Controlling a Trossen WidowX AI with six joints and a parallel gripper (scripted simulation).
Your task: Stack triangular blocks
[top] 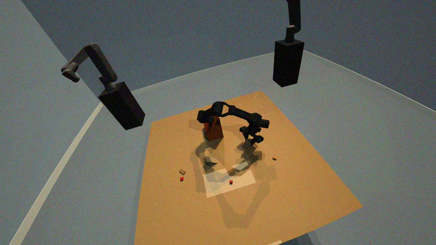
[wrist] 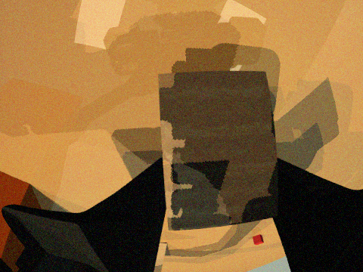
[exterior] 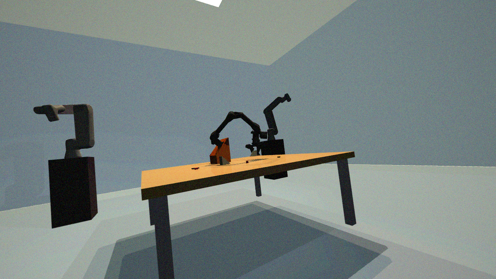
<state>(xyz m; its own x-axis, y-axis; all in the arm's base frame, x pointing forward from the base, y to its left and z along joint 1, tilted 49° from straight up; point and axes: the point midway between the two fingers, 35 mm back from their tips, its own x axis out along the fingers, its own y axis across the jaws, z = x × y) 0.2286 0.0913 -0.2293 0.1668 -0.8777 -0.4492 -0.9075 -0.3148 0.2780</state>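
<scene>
My gripper (top: 248,141) (exterior: 254,151) (wrist: 213,162) is shut on a grey-brown triangular block (top: 247,144) (exterior: 254,153) (wrist: 219,109), which fills the gap between the fingers in the wrist view. The block appears to hang a little above the table (top: 170,213) (exterior: 166,176). How its sloped face lies is hard to tell in the shade. The other triangular block (top: 209,163) (exterior: 222,161) stands on the table near the orange base, left of the gripper in the top view and apart from it. A pale shape (wrist: 161,254) low in the wrist view may be that block.
The orange base (top: 214,132) (exterior: 221,152) carries the arm. A red cube (top: 231,181) (exterior: 247,161) (wrist: 258,239) lies in the bright patch. Another red cube (top: 181,178) and a brown piece (top: 182,172) lie left; an orange piece (top: 274,158) lies right. Two other arms stand beyond the table.
</scene>
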